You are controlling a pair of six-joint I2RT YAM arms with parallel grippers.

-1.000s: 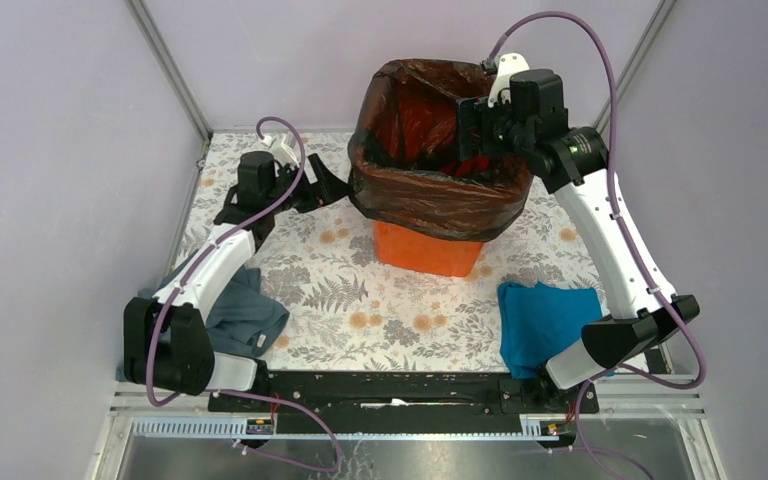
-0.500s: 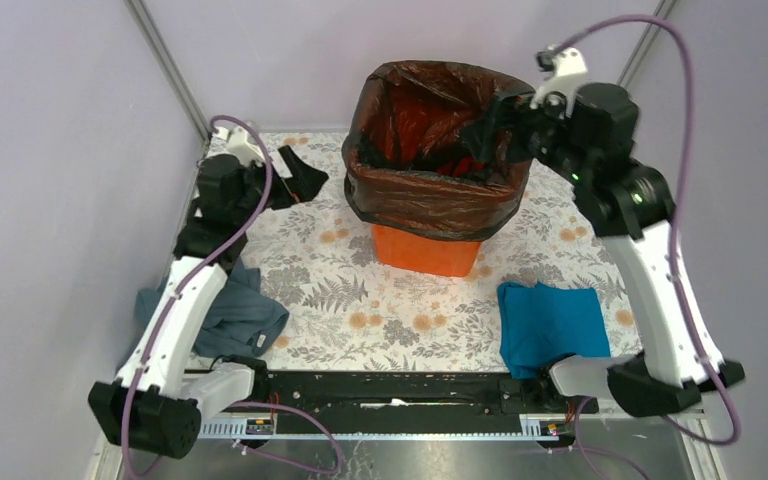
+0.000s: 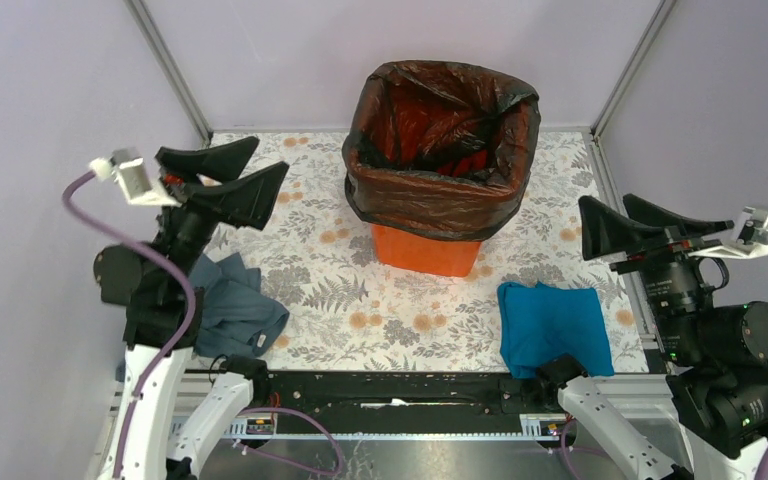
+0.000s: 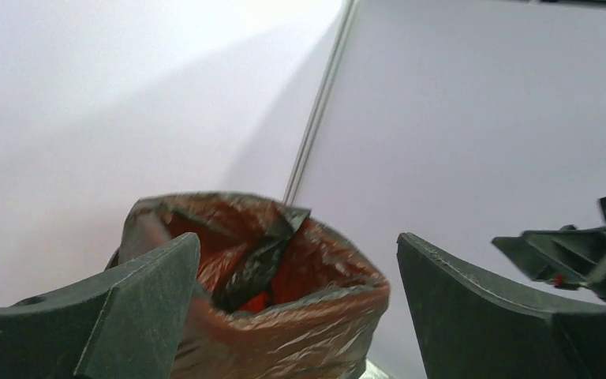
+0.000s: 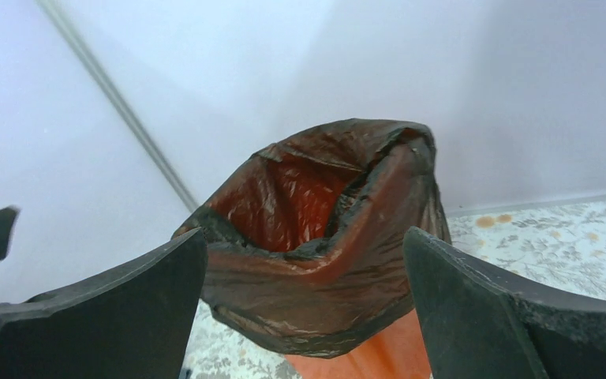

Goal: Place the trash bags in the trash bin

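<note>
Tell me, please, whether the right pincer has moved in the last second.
Yes: the right pincer has pulled back from the bin toward the right edge of the table.

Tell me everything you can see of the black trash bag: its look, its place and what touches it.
The trash bag is thin, glossy, crinkled black plastic, reddish-brown where light passes through. It lines the orange bin, mouth open upward, its top folded over the rim and hanging outside as a wrinkled skirt. Inside it sags in loose folds. Only the bin touches it; the left gripper and the right gripper are open and apart from it.
</note>
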